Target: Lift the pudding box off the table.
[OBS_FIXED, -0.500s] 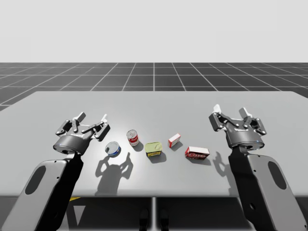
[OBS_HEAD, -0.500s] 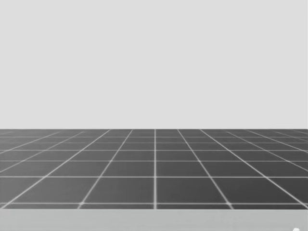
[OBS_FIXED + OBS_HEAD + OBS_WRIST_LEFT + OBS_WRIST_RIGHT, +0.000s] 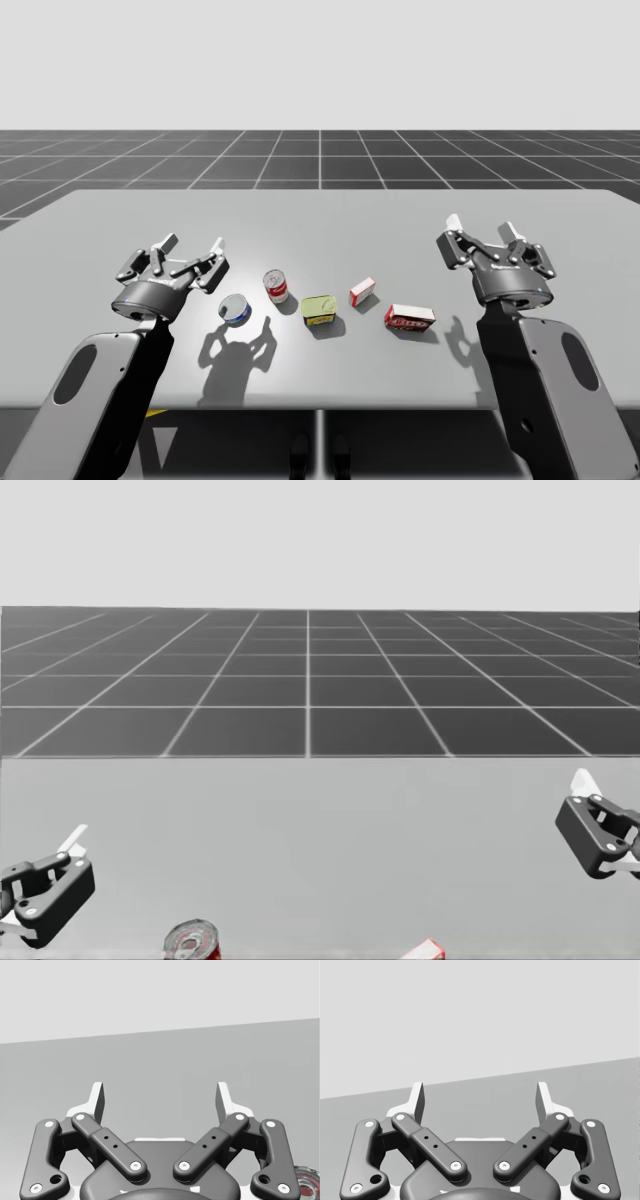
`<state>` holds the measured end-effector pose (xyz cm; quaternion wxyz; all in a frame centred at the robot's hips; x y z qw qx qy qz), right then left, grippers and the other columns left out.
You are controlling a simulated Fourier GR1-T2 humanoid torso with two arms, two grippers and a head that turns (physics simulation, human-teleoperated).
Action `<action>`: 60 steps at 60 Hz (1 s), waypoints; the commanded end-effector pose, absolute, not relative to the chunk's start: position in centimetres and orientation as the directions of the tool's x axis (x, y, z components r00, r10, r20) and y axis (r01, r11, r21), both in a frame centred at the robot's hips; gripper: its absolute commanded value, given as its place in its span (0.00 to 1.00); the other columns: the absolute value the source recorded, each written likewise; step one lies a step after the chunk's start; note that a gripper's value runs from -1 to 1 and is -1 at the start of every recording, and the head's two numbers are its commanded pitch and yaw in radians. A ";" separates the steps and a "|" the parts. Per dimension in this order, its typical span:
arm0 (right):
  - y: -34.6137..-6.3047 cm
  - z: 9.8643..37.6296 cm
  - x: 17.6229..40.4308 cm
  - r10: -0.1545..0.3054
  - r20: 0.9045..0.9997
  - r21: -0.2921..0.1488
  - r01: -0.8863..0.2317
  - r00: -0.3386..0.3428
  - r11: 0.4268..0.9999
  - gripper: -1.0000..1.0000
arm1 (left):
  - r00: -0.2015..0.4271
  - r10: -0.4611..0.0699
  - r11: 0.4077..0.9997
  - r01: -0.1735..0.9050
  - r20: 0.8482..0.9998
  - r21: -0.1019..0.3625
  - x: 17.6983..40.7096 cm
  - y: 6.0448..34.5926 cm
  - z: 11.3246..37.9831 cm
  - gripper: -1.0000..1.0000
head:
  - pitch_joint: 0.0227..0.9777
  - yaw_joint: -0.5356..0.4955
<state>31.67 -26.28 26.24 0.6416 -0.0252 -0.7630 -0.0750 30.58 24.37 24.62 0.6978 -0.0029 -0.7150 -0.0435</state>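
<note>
The pudding box (image 3: 409, 318), red and lying flat, rests on the counter (image 3: 330, 215) just right of a smaller red-and-white box (image 3: 362, 291). My right end effector (image 3: 481, 230) hovers near it, further right, fingers spread wide. My left end effector (image 3: 192, 248) (likewise spread) hangs beside the blue can (image 3: 235, 309).

Simulated test bench, open and featureless: flat grey table (image 3: 320, 215) on a dark grid floor (image 3: 320, 155) running to a level horizon under blank pale sky, small cans (image 3: 276, 286) and boxes (image 3: 409, 318) as props, left gripper (image 3: 193, 243) and right gripper (image 3: 481, 227) flat-shaded renders.
</note>
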 end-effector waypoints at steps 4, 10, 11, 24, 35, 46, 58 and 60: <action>-26.6 26.2 31.8 -0.054 0.984 0.079 0.146 -0.168 0.986 0.00 | -0.027 -0.059 0.996 0.064 0.998 0.061 30.6 24.5 24.6 0.00 | 0.53 0.47; -26.6 26.2 31.9 -0.045 0.985 0.071 0.158 -0.167 0.985 0.00 | -0.028 -0.058 0.996 0.063 0.998 0.059 30.7 24.6 24.7 0.00 | 0.60 0.42; -26.6 26.2 31.9 -0.044 0.985 0.071 0.159 -0.166 0.985 0.00 | -0.029 -0.057 0.996 0.064 0.998 0.059 30.6 24.6 24.7 0.00 | 0.61 0.41; -26.7 26.1 32.0 -0.030 0.987 0.056 0.163 -0.159 0.985 0.00 | -0.032 -0.065 0.994 0.082 0.997 0.067 30.5 24.2 24.6 0.00 | 0.77 0.28; -26.6 26.1 32.0 -0.024 0.987 0.050 0.156 -0.161 0.987 0.00 | -0.033 -0.064 0.993 0.095 0.997 0.067 30.5 24.0 24.6 0.00 | 0.86 0.18; -26.3 26.5 31.8 -0.094 0.987 0.109 0.110 -0.132 0.988 0.00 | -0.030 -0.064 0.992 0.103 0.997 0.067 30.6 23.7 24.5 0.00 | 0.88 0.17; -25.2 26.9 28.7 -0.097 0.991 0.104 0.073 -0.087 0.992 0.00 | -0.030 -0.062 0.992 0.105 0.998 0.064 30.5 23.6 24.5 0.00 | 0.88 0.17; -24.7 26.8 28.0 -0.087 0.993 0.093 0.071 -0.081 0.993 0.00 | -0.030 -0.061 0.992 0.105 0.998 0.063 30.5 23.6 24.6 0.00 | 0.88 0.17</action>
